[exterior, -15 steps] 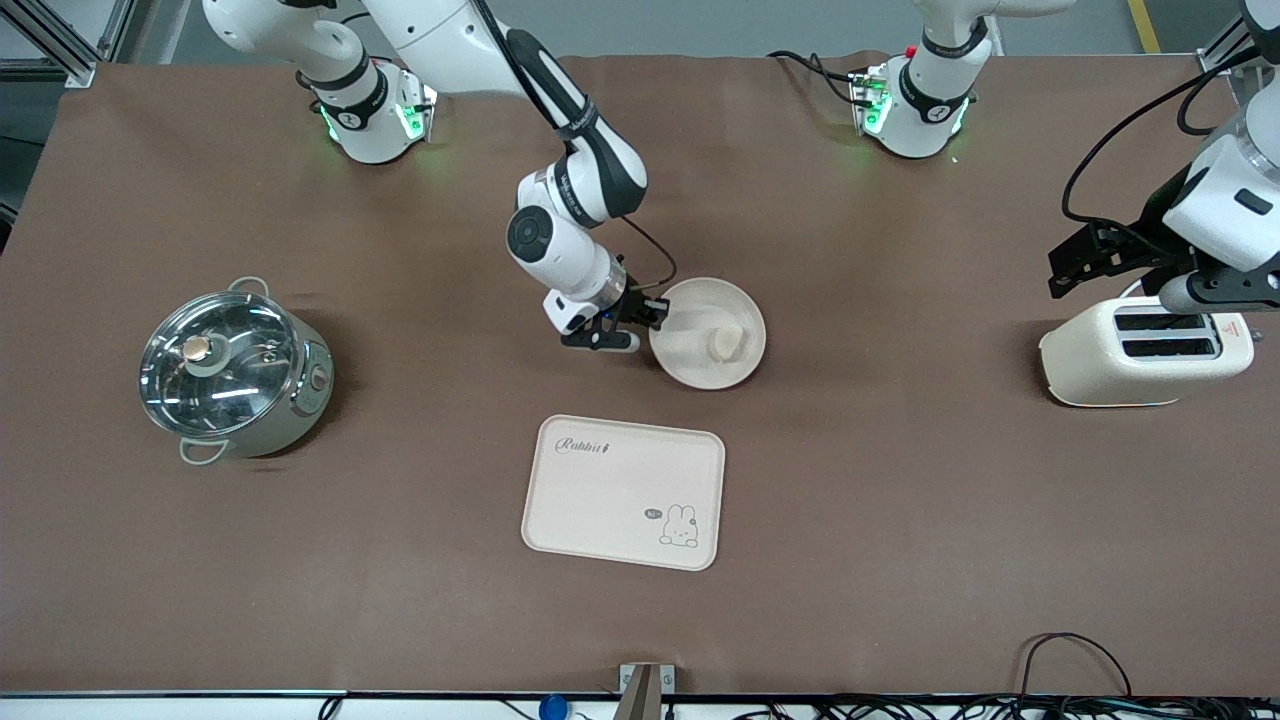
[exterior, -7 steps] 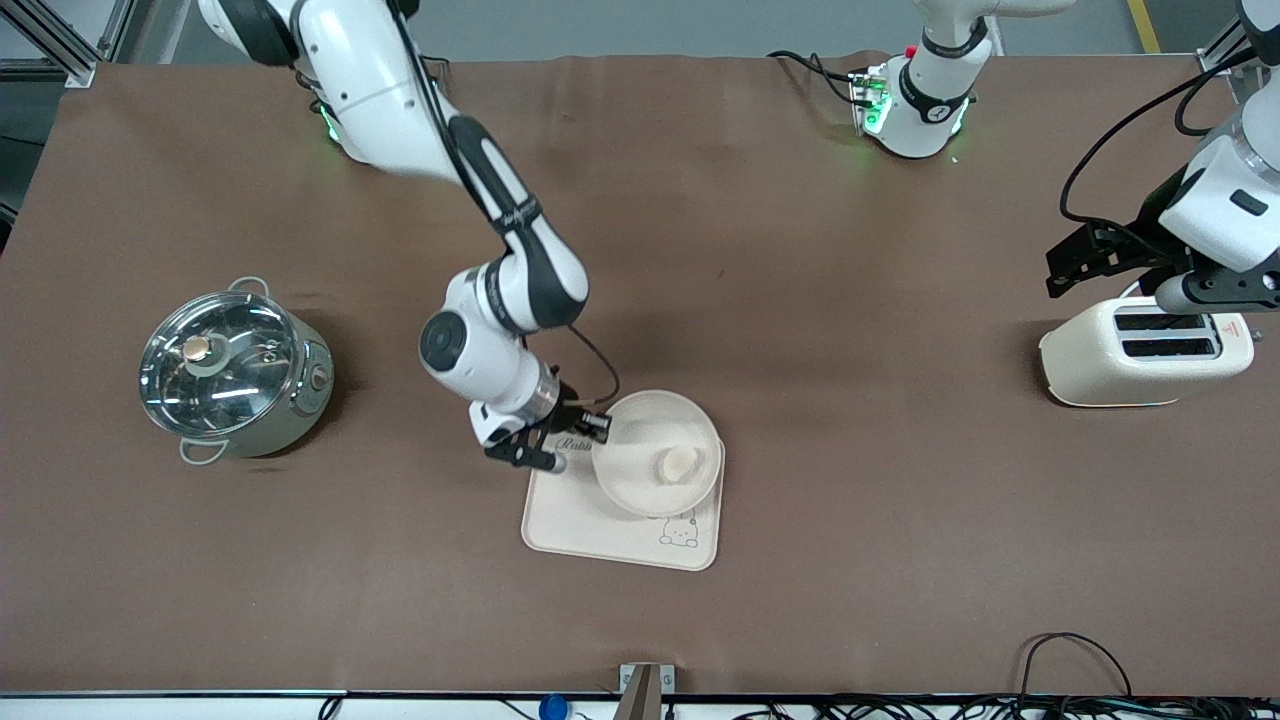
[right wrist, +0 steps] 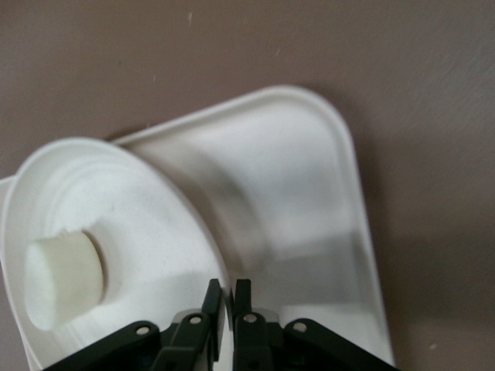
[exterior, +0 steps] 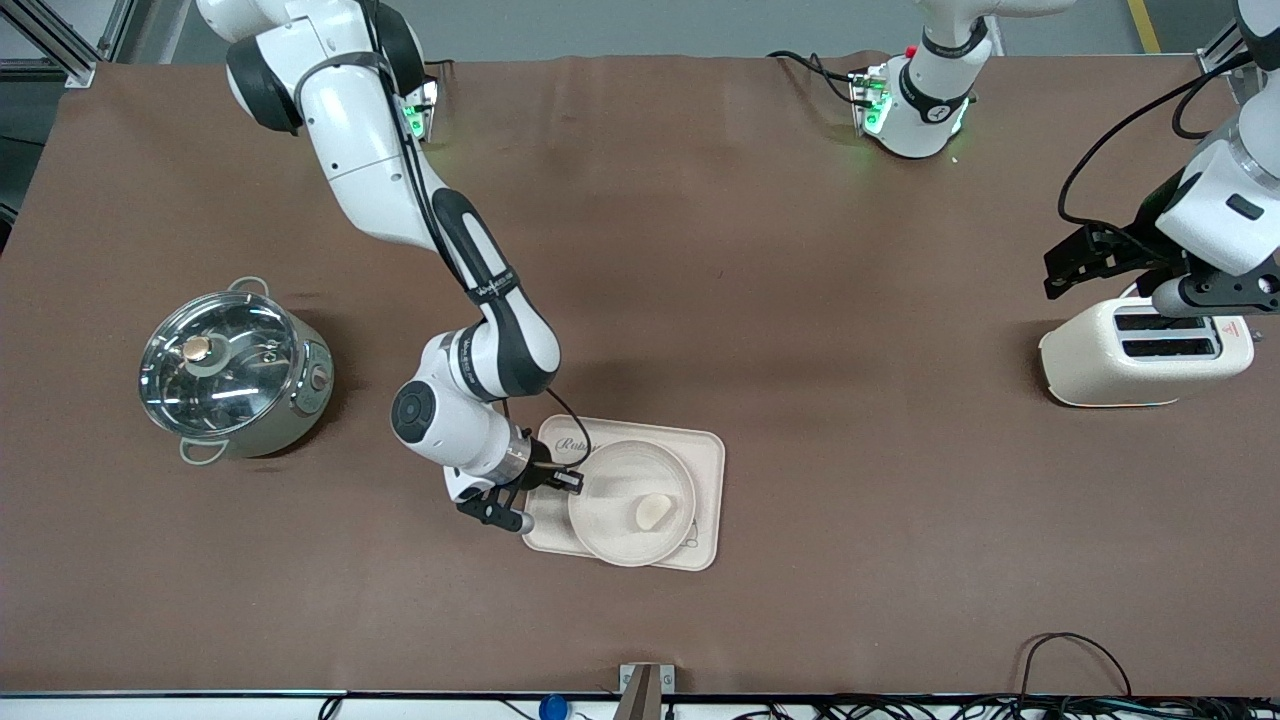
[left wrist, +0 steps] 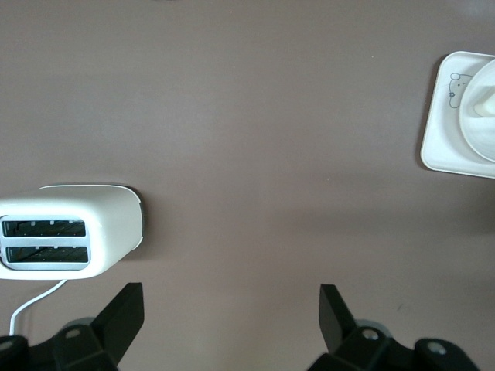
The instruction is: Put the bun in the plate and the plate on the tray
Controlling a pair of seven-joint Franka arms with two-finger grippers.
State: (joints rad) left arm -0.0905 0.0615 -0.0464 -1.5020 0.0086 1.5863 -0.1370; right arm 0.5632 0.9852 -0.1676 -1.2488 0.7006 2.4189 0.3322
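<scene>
The round cream plate (exterior: 615,495) is over the cream rectangular tray (exterior: 706,470), covering most of it. The small pale bun (exterior: 654,512) lies in the plate. My right gripper (exterior: 572,482) is shut on the plate's rim at the side toward the right arm's end. In the right wrist view its jaws (right wrist: 227,294) pinch the rim of the plate (right wrist: 147,224), with the bun (right wrist: 63,278) inside and the tray (right wrist: 309,185) under it. My left gripper (left wrist: 230,305) is open and empty, up above the toaster, and waits.
A lidded steel pot (exterior: 235,368) stands toward the right arm's end of the table. A cream toaster (exterior: 1145,352) stands toward the left arm's end; it also shows in the left wrist view (left wrist: 69,232). Cables lie along the near table edge.
My right gripper has carried the plate with the bun from the table's middle toward the front camera, over the tray. The left arm has barely moved.
</scene>
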